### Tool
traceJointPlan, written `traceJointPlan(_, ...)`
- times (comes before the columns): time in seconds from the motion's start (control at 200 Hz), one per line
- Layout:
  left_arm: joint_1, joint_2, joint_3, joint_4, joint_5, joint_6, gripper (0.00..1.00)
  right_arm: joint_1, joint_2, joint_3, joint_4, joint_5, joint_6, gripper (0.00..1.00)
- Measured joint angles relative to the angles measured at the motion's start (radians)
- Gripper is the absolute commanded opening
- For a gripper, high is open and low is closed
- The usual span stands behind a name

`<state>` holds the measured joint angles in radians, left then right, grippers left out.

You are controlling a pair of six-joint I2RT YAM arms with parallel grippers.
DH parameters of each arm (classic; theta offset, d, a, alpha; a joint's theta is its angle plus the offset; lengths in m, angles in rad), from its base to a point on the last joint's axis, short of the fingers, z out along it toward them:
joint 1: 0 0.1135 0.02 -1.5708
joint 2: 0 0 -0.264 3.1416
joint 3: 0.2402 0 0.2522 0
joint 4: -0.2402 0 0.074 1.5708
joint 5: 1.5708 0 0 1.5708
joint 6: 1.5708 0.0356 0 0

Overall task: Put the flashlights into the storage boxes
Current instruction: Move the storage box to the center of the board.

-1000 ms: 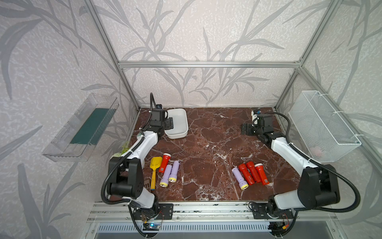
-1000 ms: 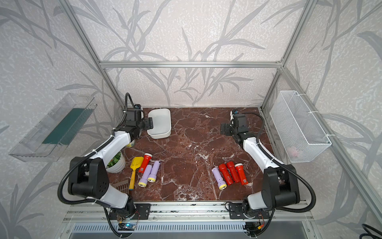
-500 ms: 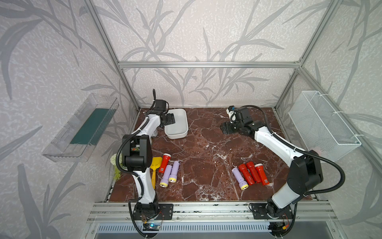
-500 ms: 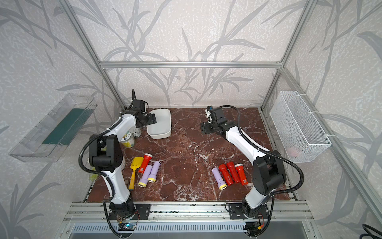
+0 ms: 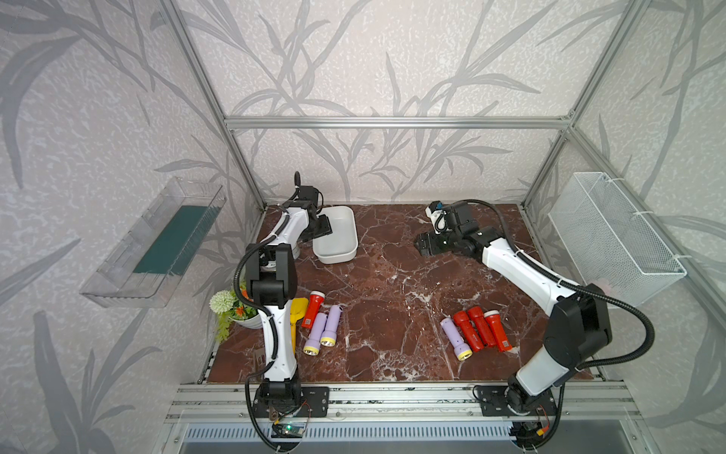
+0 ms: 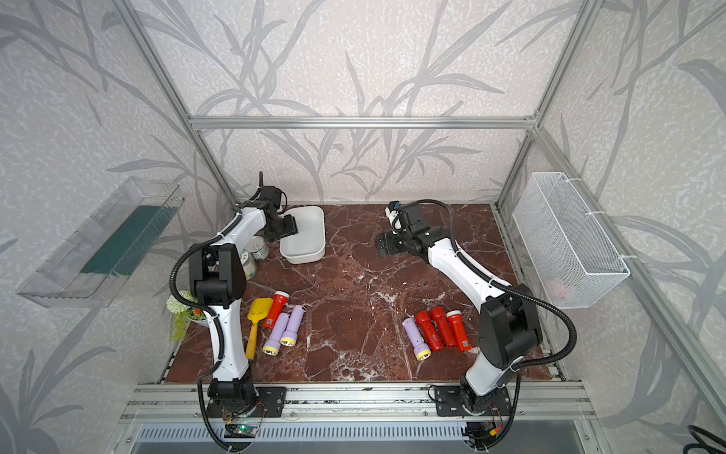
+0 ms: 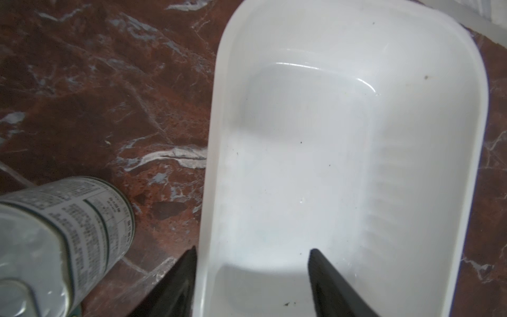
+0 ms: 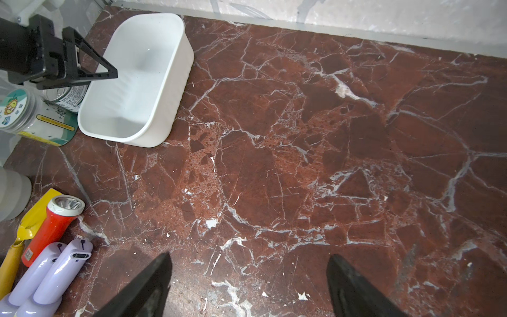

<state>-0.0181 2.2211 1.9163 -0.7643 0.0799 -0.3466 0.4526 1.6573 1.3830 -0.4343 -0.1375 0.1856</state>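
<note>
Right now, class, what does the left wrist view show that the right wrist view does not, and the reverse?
Only left wrist: no extra object. Only right wrist: one red flashlight, two lavender flashlights, a yellow spatula. Both: the left end effector at the white tub, a tin can, the marble table.

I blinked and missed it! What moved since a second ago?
The right claw swung from the back right toward the middle of the table, open and empty. The left claw stayed at the white tub, straddling its wall, as it came down. Tub and flashlights stayed put.
</note>
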Motion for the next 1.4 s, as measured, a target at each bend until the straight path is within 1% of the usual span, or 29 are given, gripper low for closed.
traceJointPlan(0.055, 0.0, 0.02, 0.016, -0.008, 0.007, -0.011, 0.36, 0.0, 0.0, 0.0, -0.002, -0.002, -0.001, 0.88)
traceJointPlan(0.285, -0.002, 0.047, 0.026, -0.044, 0.032, -0.024, 0.36, 0.0, 0.0, -0.001, -0.005, -0.002, -0.013, 0.88)
traceJointPlan(0.3, -0.002, 0.047, 0.026, -0.044, 0.033, -0.025, 0.34, 0.0, 0.0, -0.001, -0.005, -0.002, -0.014, 0.88)
traceJointPlan(0.355, -0.005, 0.047, 0.026, -0.044, 0.036, -0.031, 0.22, 0.0, 0.0, -0.002, -0.005, -0.001, -0.014, 0.88)
traceJointPlan(0.41, -0.008, 0.047, 0.027, -0.047, 0.037, -0.027, 0.14, 0.0, 0.0, -0.006, -0.007, 0.001, -0.014, 0.88)
traceJointPlan(0.455, -0.015, 0.047, 0.027, -0.048, 0.042, -0.037, 0.11, 0.0, -0.001, -0.011, -0.01, 0.002, -0.014, 0.88)
traceJointPlan(0.52, -0.031, 0.047, 0.031, -0.054, 0.043, -0.035, 0.05, 0.0, -0.007, -0.028, -0.011, 0.004, -0.014, 0.88)
traceJointPlan(0.72, -0.111, 0.047, 0.038, -0.067, 0.042, -0.039, 0.04, 0.0, -0.051, -0.122, -0.016, 0.014, -0.013, 0.88)
traceJointPlan(0.99, -0.216, 0.035, 0.026, -0.077, 0.043, -0.056, 0.04, 0.0, -0.14, -0.202, -0.018, 0.026, -0.002, 0.88)
traceJointPlan(1.115, -0.264, -0.013, -0.04, -0.071, 0.041, -0.062, 0.02, 0.0, -0.174, -0.245, -0.018, 0.032, 0.008, 0.88)
traceJointPlan(1.399, -0.397, -0.183, -0.264, -0.045, 0.035, -0.104, 0.02, 0.0, -0.227, -0.322, -0.025, 0.032, 0.021, 0.88)
